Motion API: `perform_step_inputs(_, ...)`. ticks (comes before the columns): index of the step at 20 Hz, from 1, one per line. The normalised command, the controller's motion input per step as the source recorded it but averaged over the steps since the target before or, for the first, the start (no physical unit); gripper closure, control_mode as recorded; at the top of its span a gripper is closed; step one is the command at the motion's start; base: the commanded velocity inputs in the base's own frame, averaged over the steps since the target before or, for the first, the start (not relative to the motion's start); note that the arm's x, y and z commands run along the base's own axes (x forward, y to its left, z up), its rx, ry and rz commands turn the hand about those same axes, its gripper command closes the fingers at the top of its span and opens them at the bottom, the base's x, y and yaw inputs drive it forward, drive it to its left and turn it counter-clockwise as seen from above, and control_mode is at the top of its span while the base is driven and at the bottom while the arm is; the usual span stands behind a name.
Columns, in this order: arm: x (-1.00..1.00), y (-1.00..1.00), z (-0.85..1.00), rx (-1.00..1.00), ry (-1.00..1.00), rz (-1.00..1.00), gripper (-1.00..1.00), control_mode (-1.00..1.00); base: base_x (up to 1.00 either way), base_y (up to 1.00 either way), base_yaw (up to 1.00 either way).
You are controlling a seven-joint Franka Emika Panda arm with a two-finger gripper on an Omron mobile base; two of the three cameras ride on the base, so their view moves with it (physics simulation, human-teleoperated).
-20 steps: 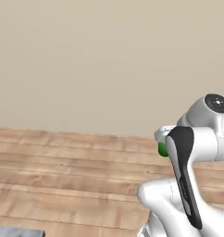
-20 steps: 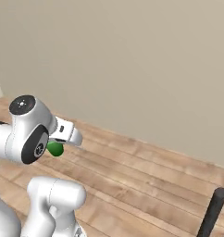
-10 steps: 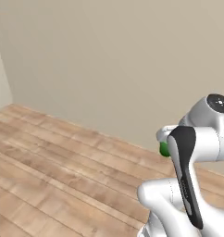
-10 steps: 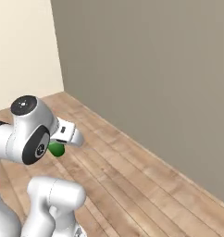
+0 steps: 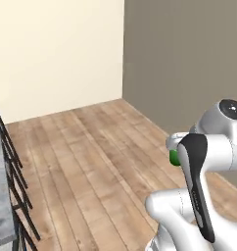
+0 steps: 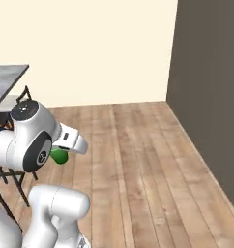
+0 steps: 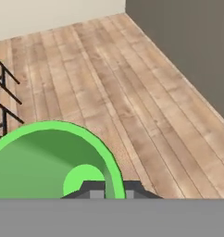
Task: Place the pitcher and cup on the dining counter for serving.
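The cup [image 7: 44,162] sits in the gripper [image 7: 109,189], carried above the wooden floor [image 7: 132,92]. In the hand view its bright green rim arcs across the lower left and the open mouth faces the camera, with the lighter round bottom visible inside. The two dark fingertips [image 7: 93,189] close on the cup's wall at the rim — one inside, one outside, pinching it.

In the left base view a small green patch of the cup [image 5: 174,157] shows just left of the arm's dark-striped link, tucked against the white wrist. In the right base view the cup [image 6: 59,156] shows as a green bulge under the white hand, right of the round joint. The fingers themselves are hidden by the arm in both base views.

Surroundings: a cream wall [image 5: 57,54] meets a grey-brown wall [image 5: 184,59] at a corner ahead. A grey marble slab edge [image 5: 0,196] runs along the far left of the left base view, with black stool frames [image 5: 12,162] beside it. In the right base view a grey slab [image 6: 7,80] shows at upper left — dark stool legs [image 6: 12,179] below it. The cup is well apart from either slab.
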Motion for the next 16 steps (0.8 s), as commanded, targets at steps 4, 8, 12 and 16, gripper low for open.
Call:
perform_step_inputs(4,0.00,0.00,0.00,0.00,0.00,0.00,1.00,1.00,0.61,-0.15,0.91)
perform_step_inputs(8,0.00,0.00,0.00,0.00,0.00,0.00,1.00,1.00,0.64,-0.16,0.90)
perform_step_inputs(12,0.00,0.00,0.00,0.00,0.00,0.00,1.00,1.00,0.65,-0.18,0.89)
perform_step_inputs(16,0.00,0.00,0.00,0.00,0.00,0.00,1.00,1.00,0.66,-0.28,0.86)
